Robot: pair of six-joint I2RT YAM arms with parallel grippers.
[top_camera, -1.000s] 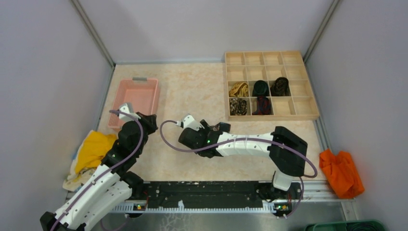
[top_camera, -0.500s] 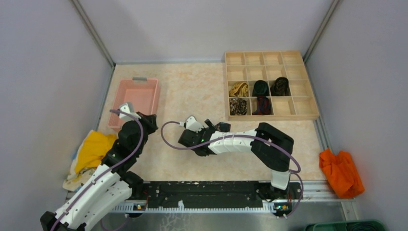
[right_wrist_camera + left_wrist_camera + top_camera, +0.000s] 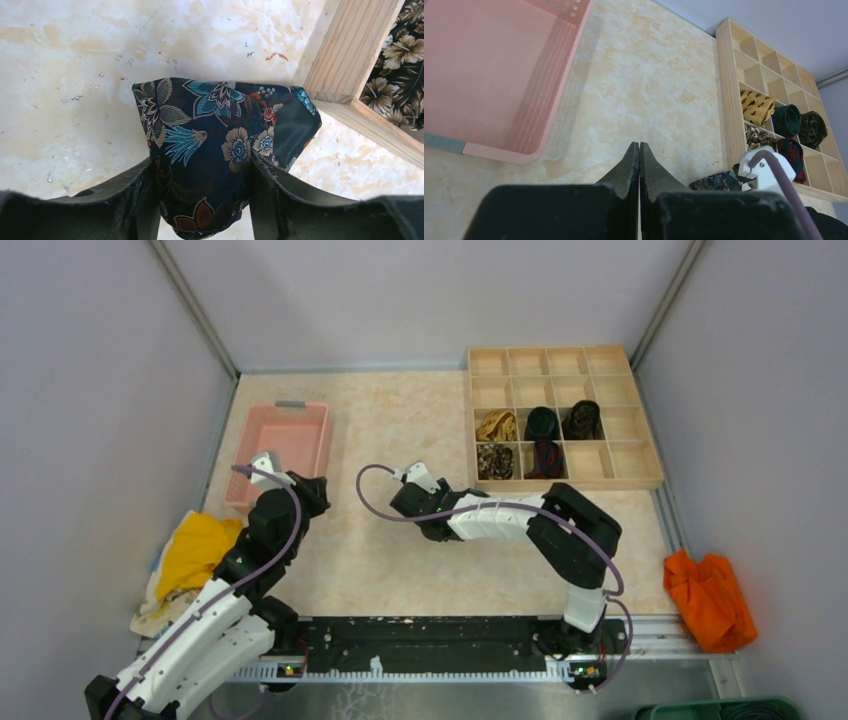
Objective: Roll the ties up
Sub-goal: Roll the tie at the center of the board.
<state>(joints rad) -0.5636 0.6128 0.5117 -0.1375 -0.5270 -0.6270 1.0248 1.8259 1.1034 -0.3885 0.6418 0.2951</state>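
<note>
My right gripper (image 3: 200, 160) is closing on a dark blue floral tie (image 3: 215, 145), rolled into a coil, just above the table by the near-left corner of the wooden grid tray (image 3: 350, 60). In the top view the wrist (image 3: 430, 508) hides this tie; the left wrist view shows it (image 3: 716, 181). Several rolled ties sit in tray cells: gold (image 3: 496, 426), black-green (image 3: 542, 422), dark paisley (image 3: 582, 420), brown floral (image 3: 494, 461), red-black (image 3: 545, 458). My left gripper (image 3: 639, 145) is shut and empty, hovering near the pink bin.
The wooden tray (image 3: 640, 480) stands at the back right. A pink bin (image 3: 283, 445) stands at the left. A yellow cloth (image 3: 195, 552) lies over the left table edge, and an orange cloth (image 3: 710, 598) lies at the right.
My right gripper has moved away from the arm bases and to the right, down to the floral tie, closer to the tray's corner. The left arm has not moved.
</note>
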